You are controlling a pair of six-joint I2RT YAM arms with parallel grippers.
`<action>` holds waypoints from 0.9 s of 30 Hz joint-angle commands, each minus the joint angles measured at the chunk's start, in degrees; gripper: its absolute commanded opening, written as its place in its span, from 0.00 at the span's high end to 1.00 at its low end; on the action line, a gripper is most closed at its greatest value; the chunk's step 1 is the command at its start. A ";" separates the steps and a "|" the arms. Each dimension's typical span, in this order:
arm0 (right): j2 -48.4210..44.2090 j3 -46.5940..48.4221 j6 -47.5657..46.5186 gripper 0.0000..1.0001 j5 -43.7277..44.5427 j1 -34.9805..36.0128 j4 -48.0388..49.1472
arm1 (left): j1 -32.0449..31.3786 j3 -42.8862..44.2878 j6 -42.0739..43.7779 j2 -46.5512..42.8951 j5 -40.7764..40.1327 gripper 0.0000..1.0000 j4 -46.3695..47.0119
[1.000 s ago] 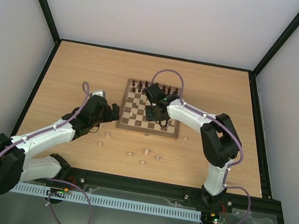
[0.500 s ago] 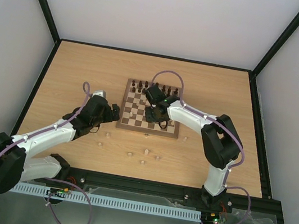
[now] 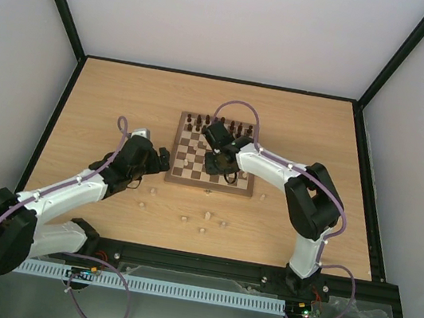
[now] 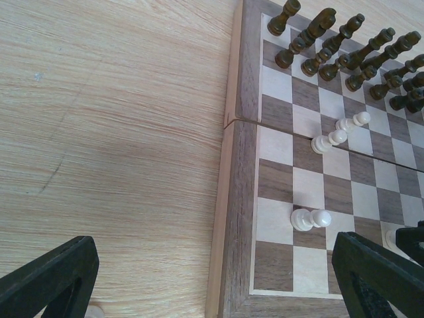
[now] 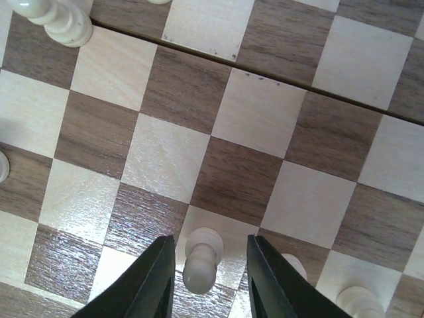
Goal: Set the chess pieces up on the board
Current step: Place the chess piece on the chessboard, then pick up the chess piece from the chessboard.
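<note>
Bright, even light, sharp views; mild glare on the board (image 5: pixel 74 199).

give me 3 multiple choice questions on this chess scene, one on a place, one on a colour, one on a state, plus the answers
1. Where on the board do the dark pieces stand?
A) along its far edge
B) along its near edge
C) in its centre

2. What colour is the piece standing inside the right claw?
A) dark brown
B) pale cream
C) red

3. How is the left claw?
A) shut on a pawn
B) shut on nothing
C) wide open, holding nothing

Answers:
1 A: in the overhead view they line the board's top edge.
2 B: the right wrist view shows it cream.
3 C: the left wrist view shows it spread wide, with nothing gripped.
</note>
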 commanded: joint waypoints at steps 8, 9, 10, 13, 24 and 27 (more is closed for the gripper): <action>-5.83 3.58 -1.47 0.55 1.82 0.35 -3.99 | -0.32 8.95 3.97 5.42 -0.25 0.01 -2.62; -7.17 2.54 -1.48 0.55 2.27 0.35 -3.47 | -0.40 10.63 4.95 6.58 -0.20 0.01 -3.15; -8.67 1.11 -1.34 0.54 2.52 0.29 -2.43 | -0.46 12.46 6.00 7.81 -0.25 0.01 -4.05; -13.35 -3.45 -0.68 0.53 3.17 -0.28 -0.52 | -0.89 19.46 8.86 12.63 0.04 0.01 -5.76; -25.31 -14.90 -1.04 0.53 1.64 -3.43 3.48 | -7.23 39.09 13.71 36.22 -0.71 0.45 -10.70; -25.84 -16.18 -1.13 0.53 0.66 -3.97 4.22 | -7.85 40.94 13.43 39.31 -0.88 0.53 -10.91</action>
